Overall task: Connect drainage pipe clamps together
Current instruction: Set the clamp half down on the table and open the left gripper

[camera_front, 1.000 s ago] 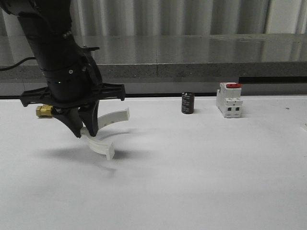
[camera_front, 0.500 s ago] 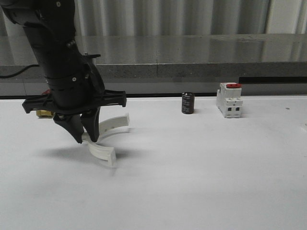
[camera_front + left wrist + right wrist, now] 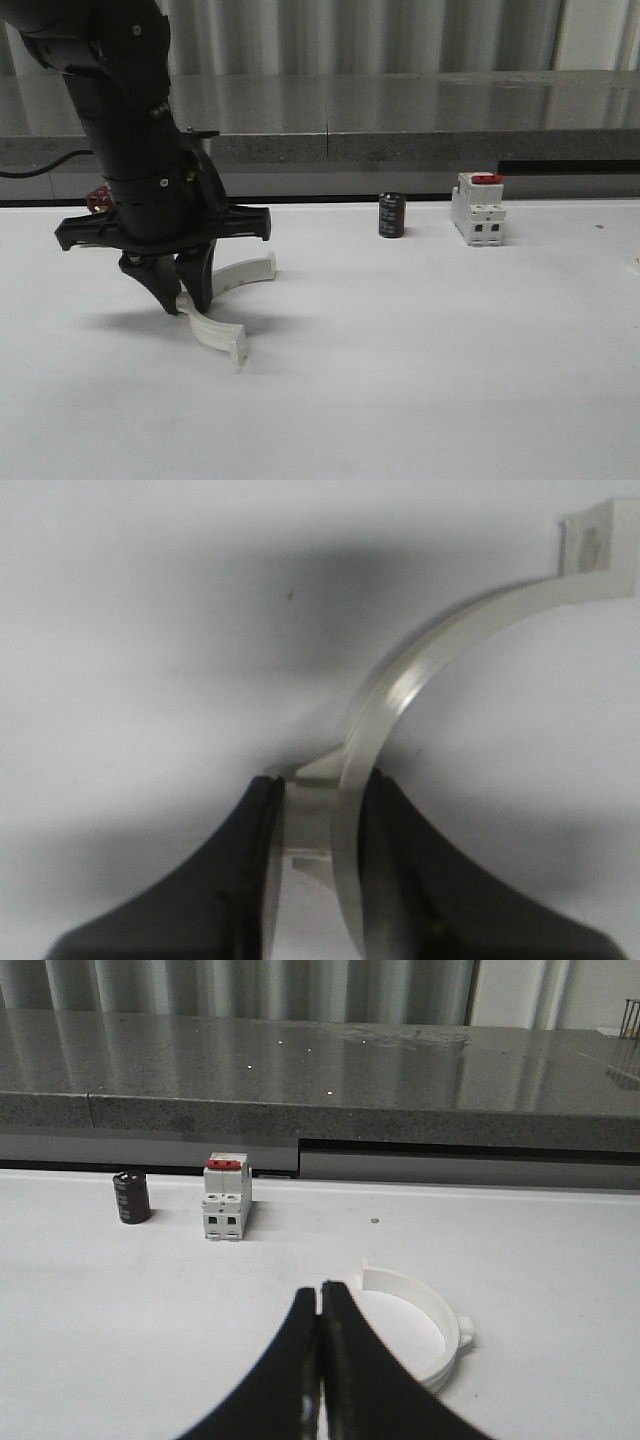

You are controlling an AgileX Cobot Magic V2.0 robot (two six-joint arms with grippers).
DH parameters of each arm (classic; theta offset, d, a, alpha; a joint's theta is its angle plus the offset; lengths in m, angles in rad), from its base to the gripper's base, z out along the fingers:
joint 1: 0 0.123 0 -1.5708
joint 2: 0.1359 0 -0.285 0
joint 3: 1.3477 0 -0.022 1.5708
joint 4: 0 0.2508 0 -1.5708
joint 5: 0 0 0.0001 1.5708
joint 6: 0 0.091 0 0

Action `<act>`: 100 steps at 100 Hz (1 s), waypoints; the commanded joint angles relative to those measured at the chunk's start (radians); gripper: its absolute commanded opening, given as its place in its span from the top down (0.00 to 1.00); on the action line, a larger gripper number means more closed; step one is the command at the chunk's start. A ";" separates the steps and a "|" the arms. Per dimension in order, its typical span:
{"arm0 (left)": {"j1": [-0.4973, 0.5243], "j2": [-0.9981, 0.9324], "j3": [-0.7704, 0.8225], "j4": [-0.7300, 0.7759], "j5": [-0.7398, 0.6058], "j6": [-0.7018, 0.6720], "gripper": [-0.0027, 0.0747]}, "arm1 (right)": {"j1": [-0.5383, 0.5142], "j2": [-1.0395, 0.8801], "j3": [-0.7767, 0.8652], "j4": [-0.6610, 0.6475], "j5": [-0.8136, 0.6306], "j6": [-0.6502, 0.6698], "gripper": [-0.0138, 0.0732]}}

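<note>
A white half-ring clamp (image 3: 222, 300) is held pinched between the black fingers (image 3: 160, 285) of the left gripper (image 3: 182, 298) over the left part of the white desk (image 3: 420, 380), toward its far edge. In the front view the clamp is seen as an arc opening away from the gripper: one arm runs toward the far edge and ends in a flat tab near (image 3: 268, 265), the other runs toward the near edge and ends in a tab near (image 3: 238, 348), so the long axis lies roughly from far edge to near edge, slightly slanted. The lower tab appears to be at or just above the desk surface; contact cannot be told. In the left wrist view the jaws are clenched on the middle stretch of the band (image 3: 345, 820), with the arc curving away to a squared end tab (image 3: 590, 545). In the right wrist view the right gripper (image 3: 320, 1305) is shown with its jaws pressed together on nothing, above the desk, and a second white half-ring clamp (image 3: 425, 1325) is seen lying flat just beyond the fingertips, its opening turned away from its small outer lugs. A black cylindrical capacitor (image 3: 391, 215) and a white boxy switch with red top (image 3: 477, 208) are stood upright near the far edge of the desk, close together but apart.
</note>
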 commanded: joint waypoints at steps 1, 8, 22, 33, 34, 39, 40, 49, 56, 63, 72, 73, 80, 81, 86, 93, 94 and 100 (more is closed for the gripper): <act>-0.009 -0.051 -0.025 0.000 -0.018 -0.011 0.89 | -0.001 -0.019 -0.017 -0.010 -0.082 -0.003 0.92; -0.009 -0.051 -0.025 0.000 -0.018 -0.011 0.78 | -0.001 -0.019 -0.017 -0.010 -0.082 -0.003 0.92; -0.009 -0.051 -0.025 0.000 0.003 -0.011 0.49 | -0.001 -0.019 -0.017 -0.010 -0.082 -0.003 0.92; -0.009 -0.062 -0.025 0.008 0.013 -0.011 0.32 | -0.001 -0.019 -0.017 -0.010 -0.082 -0.003 0.92; -0.009 -0.063 -0.025 0.010 0.013 -0.011 0.31 | -0.001 -0.019 -0.017 -0.010 -0.082 -0.003 0.92; -0.009 -0.074 -0.027 0.016 0.011 -0.011 0.30 | -0.001 -0.019 -0.017 -0.010 -0.082 -0.003 0.92; -0.009 -0.077 -0.027 0.016 0.011 -0.011 0.30 | -0.001 -0.019 -0.017 -0.010 -0.082 -0.003 0.92; -0.007 -0.107 -0.029 0.047 0.009 -0.011 0.30 | -0.001 -0.019 -0.017 -0.010 -0.082 -0.003 0.92; 0.000 -0.147 -0.029 0.065 0.007 -0.004 0.30 | -0.001 -0.019 -0.017 -0.010 -0.082 -0.003 0.92; 0.015 -0.197 -0.029 0.065 0.003 0.026 0.30 | -0.001 -0.019 -0.017 -0.010 -0.082 -0.003 0.92; 0.047 -0.272 -0.029 0.045 0.003 0.112 0.30 | -0.001 -0.019 -0.017 -0.010 -0.082 -0.003 0.92; 0.054 -0.284 -0.029 0.044 0.003 0.120 0.30 | -0.001 -0.019 -0.017 -0.010 -0.082 -0.003 0.92; 0.096 -0.344 -0.029 0.025 0.003 0.200 0.30 | -0.001 -0.019 -0.017 -0.010 -0.082 -0.003 0.92; 0.101 -0.349 -0.029 0.025 0.003 0.213 0.30 | -0.001 -0.019 -0.017 -0.010 -0.082 -0.003 0.92; 0.139 -0.388 -0.029 0.021 0.003 0.252 0.30 | -0.001 -0.019 -0.017 -0.010 -0.082 -0.003 0.92; 0.200 -0.440 -0.029 -0.006 0.007 0.321 0.30 | -0.001 -0.019 -0.017 -0.010 -0.082 -0.003 0.92; 0.214 -0.450 -0.029 -0.011 0.011 0.330 0.30 | -0.001 -0.019 -0.017 -0.010 -0.082 -0.003 0.92; 0.267 -0.490 -0.021 -0.075 0.021 0.412 0.30 | -0.001 -0.019 -0.017 -0.010 -0.082 -0.003 0.92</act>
